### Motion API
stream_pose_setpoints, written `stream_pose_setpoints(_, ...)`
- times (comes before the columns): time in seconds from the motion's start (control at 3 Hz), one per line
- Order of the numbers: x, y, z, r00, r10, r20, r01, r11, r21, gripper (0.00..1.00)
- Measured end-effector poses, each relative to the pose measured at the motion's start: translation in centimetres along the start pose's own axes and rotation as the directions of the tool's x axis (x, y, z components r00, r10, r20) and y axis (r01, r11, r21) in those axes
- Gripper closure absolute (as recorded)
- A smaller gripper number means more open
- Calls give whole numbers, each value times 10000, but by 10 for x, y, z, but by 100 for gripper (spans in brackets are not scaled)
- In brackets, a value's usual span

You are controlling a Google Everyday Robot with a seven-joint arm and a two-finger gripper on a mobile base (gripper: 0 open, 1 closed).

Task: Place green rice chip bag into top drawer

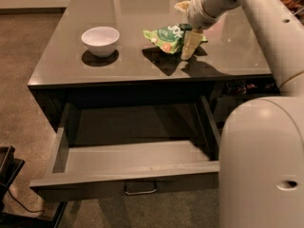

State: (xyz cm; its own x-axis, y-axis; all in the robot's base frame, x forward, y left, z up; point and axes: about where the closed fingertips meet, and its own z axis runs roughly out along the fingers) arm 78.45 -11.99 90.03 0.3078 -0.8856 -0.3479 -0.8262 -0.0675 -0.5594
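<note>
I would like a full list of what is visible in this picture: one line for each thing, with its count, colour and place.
counter: one, dark grey and glossy, centre of the view
bowl: one, white, on the counter's left part
green rice chip bag: one, bright green with white lettering, lying on the counter right of the bowl
top drawer: one, grey, pulled open under the counter
drawer handle: one, metal bar, on the drawer front
unidentified object: one, black, lower left on the floor
robot arm: one, cream, reaching over the counter from the right
robot body: one, cream, lower right
gripper: one, cream, low at the bag's right end
</note>
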Motion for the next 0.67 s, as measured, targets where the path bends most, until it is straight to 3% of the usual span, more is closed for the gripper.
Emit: stream_pose_setpoints(0.67,4,-2,17,10000,21,13,-21,9998,-180,42)
